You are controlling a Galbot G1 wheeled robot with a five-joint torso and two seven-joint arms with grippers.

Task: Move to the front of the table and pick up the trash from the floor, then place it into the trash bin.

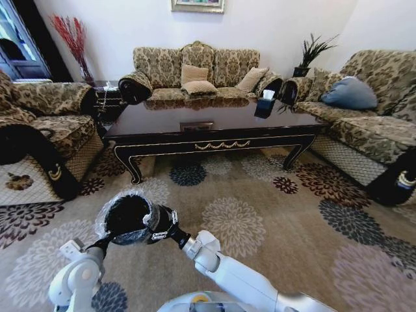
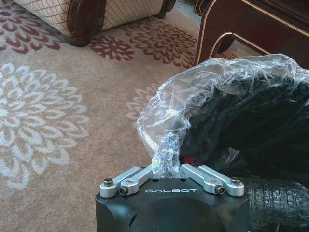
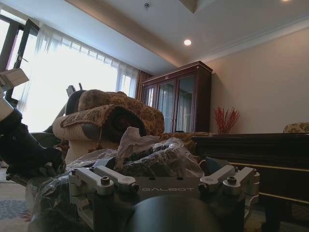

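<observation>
The left end effector grasps the trash bin (image 1: pixel 130 218) above the flowered carpet (image 1: pixel 273 234); the desk (image 1: pixel 214 123) stands beyond, sofas (image 1: pixel 195 71) around it.

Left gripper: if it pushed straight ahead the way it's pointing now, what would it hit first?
The trash bin. The left gripper is shut on its crinkled liner, so the bin's rim and black inside lie directly ahead. Beyond it stands the table; depth there is hard to judge.
</observation>
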